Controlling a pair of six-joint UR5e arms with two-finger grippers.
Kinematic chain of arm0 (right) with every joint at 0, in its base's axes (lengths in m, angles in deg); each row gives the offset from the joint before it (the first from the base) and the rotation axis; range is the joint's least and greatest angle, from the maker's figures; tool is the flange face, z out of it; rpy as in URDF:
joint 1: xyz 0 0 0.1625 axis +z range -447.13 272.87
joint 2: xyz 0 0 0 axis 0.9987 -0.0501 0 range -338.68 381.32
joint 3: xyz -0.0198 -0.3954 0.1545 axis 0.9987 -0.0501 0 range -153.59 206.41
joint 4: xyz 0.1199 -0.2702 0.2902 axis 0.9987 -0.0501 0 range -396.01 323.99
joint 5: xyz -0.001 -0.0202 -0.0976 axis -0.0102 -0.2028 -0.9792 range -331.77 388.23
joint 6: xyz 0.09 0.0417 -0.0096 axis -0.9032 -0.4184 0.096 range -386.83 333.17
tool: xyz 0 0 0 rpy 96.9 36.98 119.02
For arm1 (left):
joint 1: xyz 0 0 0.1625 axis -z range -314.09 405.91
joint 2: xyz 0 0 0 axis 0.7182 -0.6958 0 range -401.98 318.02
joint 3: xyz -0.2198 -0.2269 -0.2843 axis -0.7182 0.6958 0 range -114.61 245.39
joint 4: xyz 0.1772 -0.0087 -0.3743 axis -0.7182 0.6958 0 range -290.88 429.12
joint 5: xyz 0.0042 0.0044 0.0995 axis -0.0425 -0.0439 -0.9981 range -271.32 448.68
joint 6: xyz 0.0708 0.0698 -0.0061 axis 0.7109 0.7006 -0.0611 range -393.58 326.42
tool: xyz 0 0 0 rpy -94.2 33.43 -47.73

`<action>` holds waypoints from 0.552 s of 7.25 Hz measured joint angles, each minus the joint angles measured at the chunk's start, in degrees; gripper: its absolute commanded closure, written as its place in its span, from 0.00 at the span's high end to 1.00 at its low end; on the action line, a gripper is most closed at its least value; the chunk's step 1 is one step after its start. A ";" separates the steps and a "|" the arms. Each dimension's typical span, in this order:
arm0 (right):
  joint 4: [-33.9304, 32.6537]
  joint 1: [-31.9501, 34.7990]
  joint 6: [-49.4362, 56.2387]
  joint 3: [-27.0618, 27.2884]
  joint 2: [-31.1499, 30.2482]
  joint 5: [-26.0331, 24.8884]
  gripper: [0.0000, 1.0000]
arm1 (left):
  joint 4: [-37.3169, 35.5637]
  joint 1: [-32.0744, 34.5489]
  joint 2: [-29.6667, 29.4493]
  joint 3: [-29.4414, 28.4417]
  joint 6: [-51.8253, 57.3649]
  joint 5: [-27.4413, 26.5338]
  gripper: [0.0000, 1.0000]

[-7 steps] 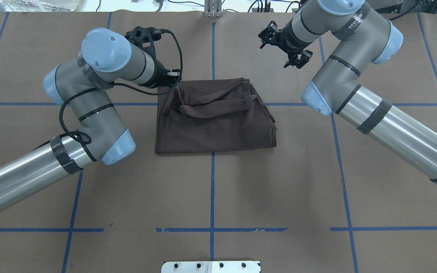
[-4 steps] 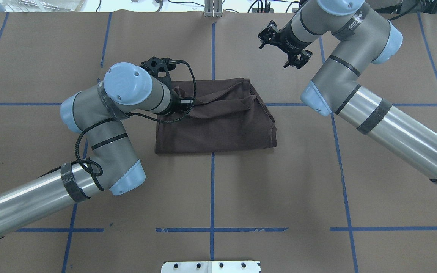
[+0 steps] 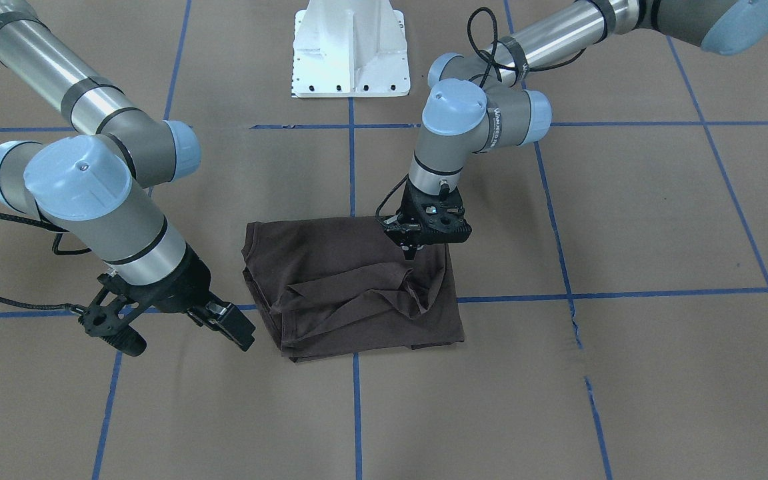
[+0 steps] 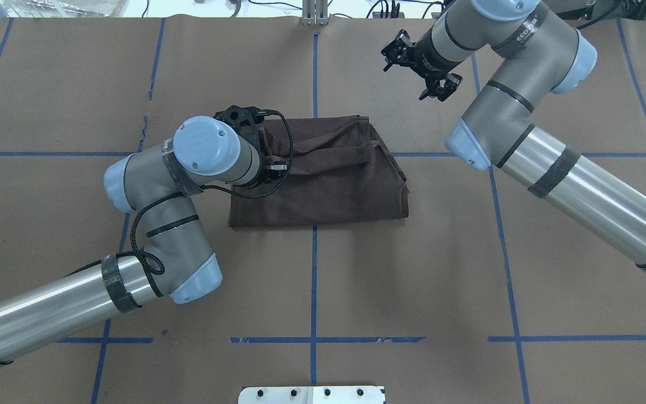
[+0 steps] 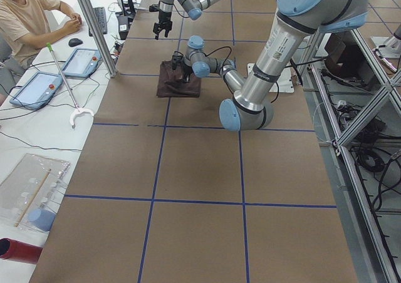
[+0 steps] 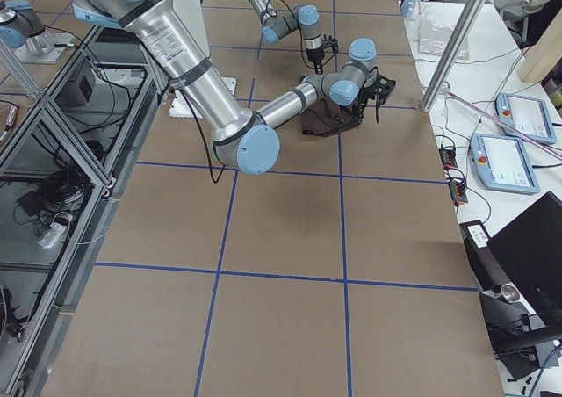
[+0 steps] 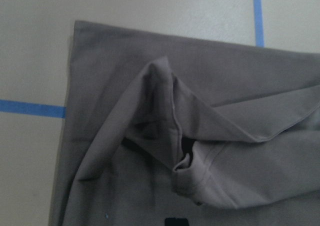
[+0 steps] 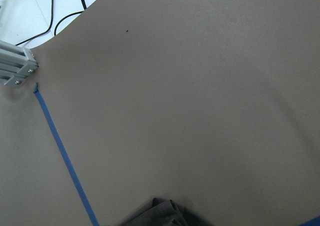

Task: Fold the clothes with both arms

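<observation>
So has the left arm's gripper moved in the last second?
Yes. In the overhead view the left gripper has swung rightward toward the central blue tape line and is now over the T-shirt.

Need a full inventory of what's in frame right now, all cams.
T-shirt: one, dark brown, folded, table centre.
Table cover: one, brown paper, across the table.
Tape lines: several, blue, grid on the paper.
Base block: one, white, robot's edge of the table.
Operator: one, beige shirt, seated at the side bench.
Tablets: two, blue-rimmed, on that bench.
Cylinder: one, red, bench's near end.
Arms: two, silver-grey with light blue caps, left and right.
Left gripper: one, black, over the T-shirt's left part; shut.
Right gripper: one, black, open, empty, beyond the T-shirt's far right corner.
</observation>
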 measured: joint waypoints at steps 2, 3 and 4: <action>-0.06 0.36 0.00 0.13 -0.13 0.45 0.96 | 1.53 0.44 -1.37 -2.70 0.02 -1.20 0.00; -0.06 0.43 0.00 0.24 -0.28 0.51 0.96 | 4.03 1.03 -3.37 -6.45 -0.01 -1.43 0.00; -0.07 0.46 -0.02 0.39 -0.46 0.61 0.96 | 6.50 2.42 -5.81 -10.67 0.53 -1.48 0.00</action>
